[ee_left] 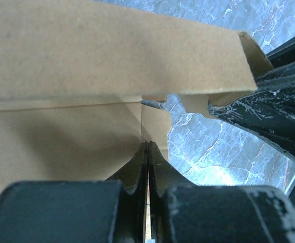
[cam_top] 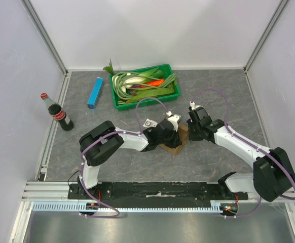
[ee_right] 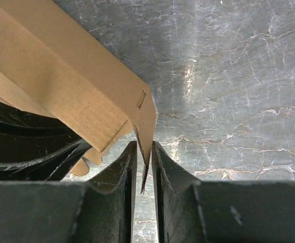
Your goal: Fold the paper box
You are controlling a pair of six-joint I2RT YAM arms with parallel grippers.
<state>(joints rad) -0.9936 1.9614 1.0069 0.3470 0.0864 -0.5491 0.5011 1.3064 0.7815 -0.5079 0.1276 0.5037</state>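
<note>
**Paper box** (cam_top: 177, 142): brown card, part-creased, sitting between the two pincers over the grey bench (cam_top: 223, 96).

**Left pincer** (ee_left: 147, 148): closed tight, with its tips in front of the card.

**Right pincer** (ee_right: 144, 152): nearly closed, with a panel corner standing in its narrow gap. Whether it presses the card firmly cannot be told.

**Handling advice:** the left one should anchor. The right one should bite fully before swinging its panel along the crease, and move slowly so the card does not tear or slip.

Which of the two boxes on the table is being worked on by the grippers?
The brown paper box, mid-table: the left gripper and the right gripper are each at one of its flaps. The slim blue box lies apart, untouched.
</note>
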